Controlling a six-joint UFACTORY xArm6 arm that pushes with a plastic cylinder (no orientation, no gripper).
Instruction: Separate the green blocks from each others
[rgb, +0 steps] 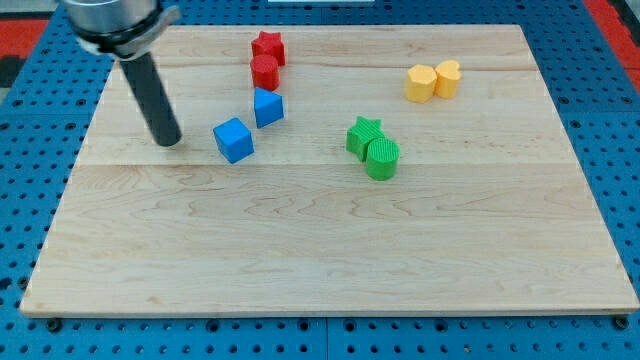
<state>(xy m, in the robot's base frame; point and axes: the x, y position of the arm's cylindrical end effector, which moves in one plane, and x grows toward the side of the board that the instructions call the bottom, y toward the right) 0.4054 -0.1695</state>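
The green star block (363, 134) and green cylinder block (382, 158) sit touching, hence unseparated; the tip (168, 141), a bare rod holding nothing, stands well left beside the blue cube (233, 139).

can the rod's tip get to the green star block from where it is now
Probably yes, but not straight across. My tip sits at the view's left, and the blue cube lies almost on the direct line to the green star. Passing below the cube looks open; the green cylinder touches the star's lower right.
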